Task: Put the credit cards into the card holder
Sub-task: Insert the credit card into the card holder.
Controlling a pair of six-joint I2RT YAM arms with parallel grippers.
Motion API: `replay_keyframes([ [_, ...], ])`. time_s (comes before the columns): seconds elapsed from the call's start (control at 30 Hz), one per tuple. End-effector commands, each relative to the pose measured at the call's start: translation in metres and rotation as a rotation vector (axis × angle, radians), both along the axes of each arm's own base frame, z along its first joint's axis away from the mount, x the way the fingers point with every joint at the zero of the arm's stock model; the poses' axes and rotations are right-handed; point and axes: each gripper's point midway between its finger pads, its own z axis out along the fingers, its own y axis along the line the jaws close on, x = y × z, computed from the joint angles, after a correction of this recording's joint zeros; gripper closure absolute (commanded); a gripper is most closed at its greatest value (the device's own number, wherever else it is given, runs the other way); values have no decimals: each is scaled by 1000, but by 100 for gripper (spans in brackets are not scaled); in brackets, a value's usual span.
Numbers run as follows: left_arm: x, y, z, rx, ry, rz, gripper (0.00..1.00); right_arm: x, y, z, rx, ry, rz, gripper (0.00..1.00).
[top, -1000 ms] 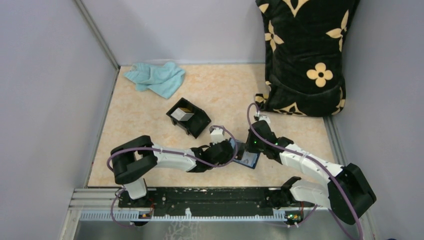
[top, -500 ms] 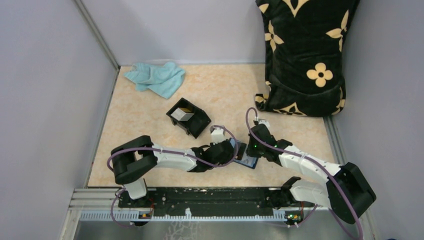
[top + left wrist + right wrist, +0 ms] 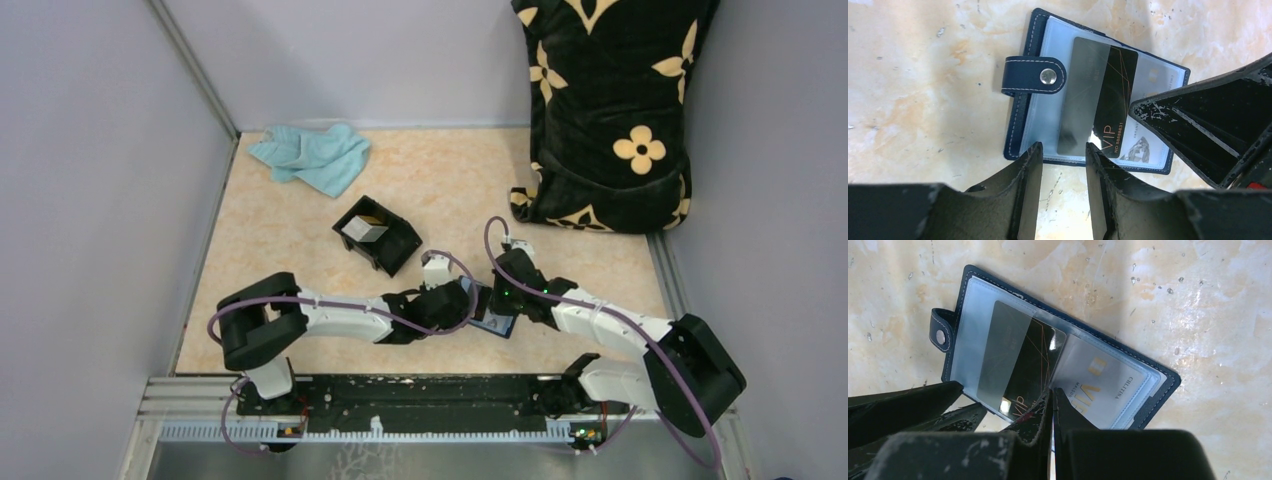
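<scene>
Right arm has edged down: right gripper jaws pressed together, tip vs edge of black VIP card, can't tell if nipping it. Card sits partway under the sleeve of the open card holder on the surface, so insertion is prob. nearly done. The left gripper jaws are narrowly apart, empty, at holder's near edge.

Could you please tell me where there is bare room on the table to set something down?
Free: the far strip between the blue cloth and the patterned cushion; the left side between the black box and the wall. Crowded: the near middle, where the left end effector and right end effector meet at the card holder.
</scene>
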Motion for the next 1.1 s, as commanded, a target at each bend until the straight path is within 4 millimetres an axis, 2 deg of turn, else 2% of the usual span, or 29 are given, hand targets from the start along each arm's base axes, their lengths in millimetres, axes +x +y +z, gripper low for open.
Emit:
replay_keyframes([
  [0.0, 3, 9, 22, 17, -47, 11, 56, 9, 9, 10, 5, -27, 13, 100],
  [0.2, 13, 37, 30, 49, -113, 87, 54, 7, 12, 7, 13, -19, 20, 100],
  [0.43, 15, 57, 16, 63, -129, 106, 53, 4, 13, 3, 16, -10, 21, 100],
  [1.07, 14, 50, -11, 91, -105, 50, 58, -1, 15, -6, 36, 11, 20, 100],
])
